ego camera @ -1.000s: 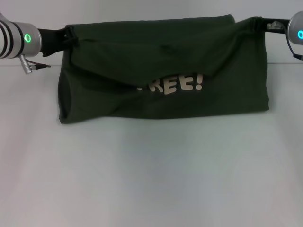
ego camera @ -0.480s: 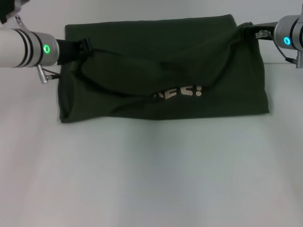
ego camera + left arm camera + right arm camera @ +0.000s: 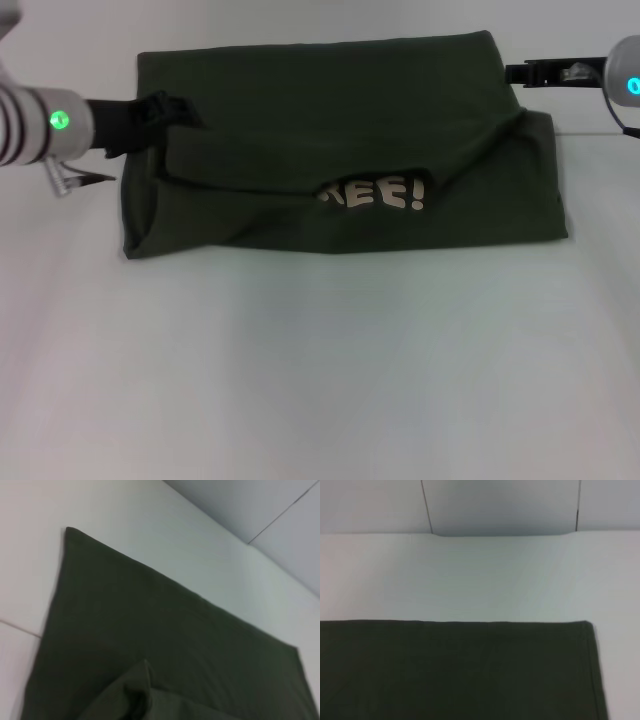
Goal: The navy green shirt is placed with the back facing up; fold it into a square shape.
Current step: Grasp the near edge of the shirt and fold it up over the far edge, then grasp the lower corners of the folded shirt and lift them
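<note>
Olive shirt [image 3: 340, 150] between both end effectors

Bare table [image 3: 320, 380] before the shirt [image 3: 340, 150]

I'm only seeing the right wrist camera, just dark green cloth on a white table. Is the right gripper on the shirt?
Observer: No. In the head view, the right gripper sits just beyond the right edge of the large dark olive-green fabric T-shirt, near its far corner and clear of the cloth.
Operator: And the left one?
Observer: The left gripper is at the shirt's left edge, against the corner of a turned-over layer.
Operator: Is that layer lying flat?
Observer: No. It sags in wrinkles, and the cream block letters "REE!" show just below its drooping edge.
</note>
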You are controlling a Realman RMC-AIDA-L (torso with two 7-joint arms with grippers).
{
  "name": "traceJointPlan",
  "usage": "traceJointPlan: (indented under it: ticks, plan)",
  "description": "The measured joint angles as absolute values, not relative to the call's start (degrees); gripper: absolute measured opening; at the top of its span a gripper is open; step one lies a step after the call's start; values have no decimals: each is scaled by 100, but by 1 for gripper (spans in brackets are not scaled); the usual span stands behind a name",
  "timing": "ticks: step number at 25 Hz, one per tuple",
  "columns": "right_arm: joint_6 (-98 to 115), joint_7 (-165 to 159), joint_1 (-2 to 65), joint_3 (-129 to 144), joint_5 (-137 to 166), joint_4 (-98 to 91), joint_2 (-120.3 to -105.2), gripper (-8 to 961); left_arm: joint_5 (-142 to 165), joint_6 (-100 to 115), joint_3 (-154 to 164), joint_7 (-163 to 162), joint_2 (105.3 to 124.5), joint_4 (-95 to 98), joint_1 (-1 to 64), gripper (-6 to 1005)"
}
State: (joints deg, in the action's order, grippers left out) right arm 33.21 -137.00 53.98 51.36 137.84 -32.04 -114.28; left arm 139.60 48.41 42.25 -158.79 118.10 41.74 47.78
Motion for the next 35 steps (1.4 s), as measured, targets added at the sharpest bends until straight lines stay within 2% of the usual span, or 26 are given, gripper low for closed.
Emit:
traceJointPlan:
  ticks: [1, 3, 7, 13, 19, 35]
  plan:
    - [3524, -13703, 5345, 5029, 13782, -3329, -11429, 345, 13543, 5121, 4232, -15836, 11815, 4437, 4478, 345]
    - [4064, -13707, 5203, 4800, 13765, -3664, -11453, 433, 13204, 5260, 4236, -15718, 11831, 4593, 4276, 578]
    - [5231, -13680, 4823, 4409, 13373, -4225, -11481, 597, 12246, 5659, 4218, -14931, 11841, 4633, 3843, 632]
    - [6899, -13116, 3897, 4089, 11497, -4378, -11400, 809, 11835, 6249, 3925, -13553, 11811, 4236, 3518, 645]
    - [7489, -12783, 3264, 4016, 10571, -4235, -11377, 809, 11864, 5886, 3658, -12840, 11812, 3686, 3422, 645]
    - [7627, -12776, 3299, 3998, 10526, -4101, -11346, 809, 12034, 4608, 4004, -12246, 11816, 3059, 3679, 646]
